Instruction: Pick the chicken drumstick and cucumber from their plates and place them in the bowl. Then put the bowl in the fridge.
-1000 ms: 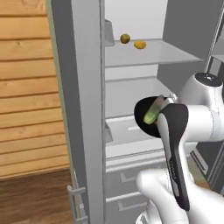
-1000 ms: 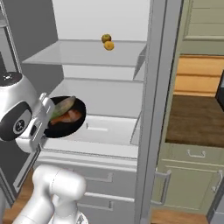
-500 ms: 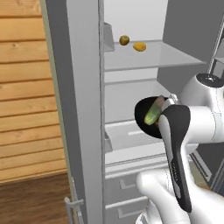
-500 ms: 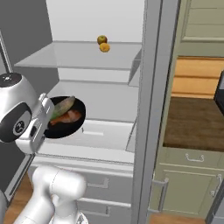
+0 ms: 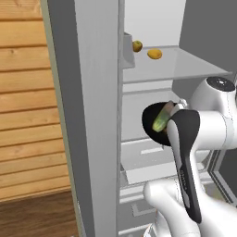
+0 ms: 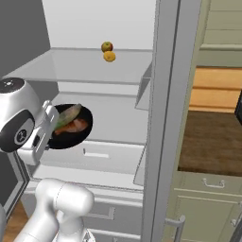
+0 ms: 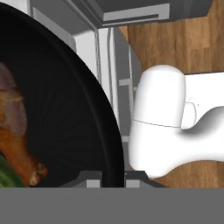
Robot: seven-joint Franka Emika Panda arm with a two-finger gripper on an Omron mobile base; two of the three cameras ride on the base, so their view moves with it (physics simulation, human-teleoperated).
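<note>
My gripper [image 6: 49, 124] is shut on the rim of the glossy black bowl [image 6: 71, 126] and holds it up, tilted, in front of the open grey fridge [image 6: 71, 66], level with its middle compartment. In the bowl lie the pale green cucumber [image 6: 67, 116] and the reddish-brown chicken drumstick [image 6: 75, 126]. From the left, the bowl [image 5: 150, 122] and cucumber [image 5: 160, 121] peek out past my forearm. Close up, the bowl [image 7: 65, 113] holds the drumstick [image 7: 15, 131] and cucumber [image 7: 6, 177], with my gripper [image 7: 111, 177] clamped on its rim. The plates are out of view.
A brownish fruit and a yellow-orange one [image 6: 107, 46] [image 6: 109, 56] sit on the fridge's upper glass shelf [image 5: 185, 65]. A white drawer [image 6: 94, 156] lies below the bowl. The grey fridge door [image 6: 165, 118] stands open at the right, with green cabinets [image 6: 208, 203] beyond. A wooden wall [image 5: 28, 115] is at the left.
The whole picture has shifted a little in both base views, so the base has moved relative to the fridge. The bowl stays held in the same place by the arm.
</note>
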